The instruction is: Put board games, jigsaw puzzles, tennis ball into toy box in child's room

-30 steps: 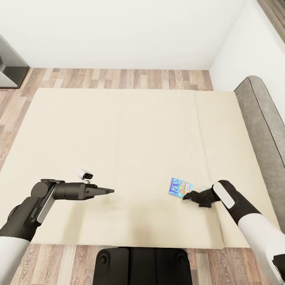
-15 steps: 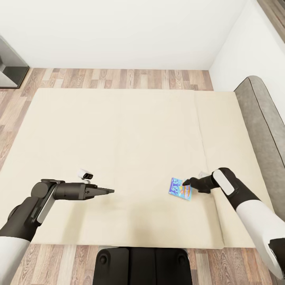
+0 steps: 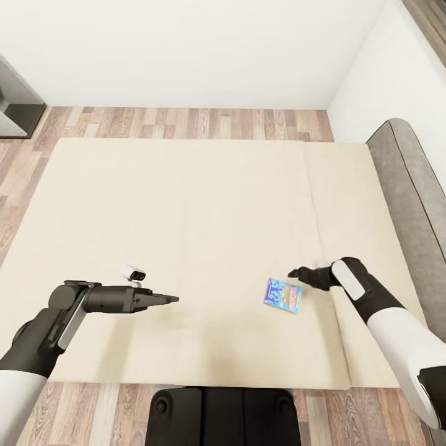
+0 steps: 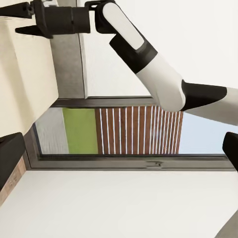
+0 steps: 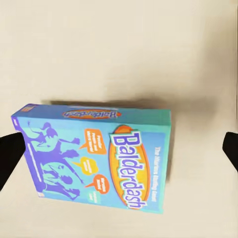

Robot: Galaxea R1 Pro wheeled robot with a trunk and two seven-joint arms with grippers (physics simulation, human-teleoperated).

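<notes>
Holding my left gripper (image 3: 172, 299) out level over the near part of the bed (image 3: 186, 204), I am keeping it idle; its fingers look pressed together to a point in the head view, while the wrist view shows two dark tips at the picture's edges, so I cannot tell whether it is shut. Nothing is in it.

Further right, the blue game (image 3: 283, 295) is lying flat on the mattress, face up, its lid reading "Balderdash" in my right wrist view (image 5: 94, 156). It looks like a small, stiff cardboard box, probably light, with a smooth printed skin that may slip between hard fingers. Since it is lying flat on a soft surface, I judge the best hold is across its narrow width, one finger on each long edge, pressing a little into the mattress to get under them.

My right gripper (image 3: 293, 272) is hovering just beside the box's far right corner, jaws spread wide, holding nothing.
</notes>
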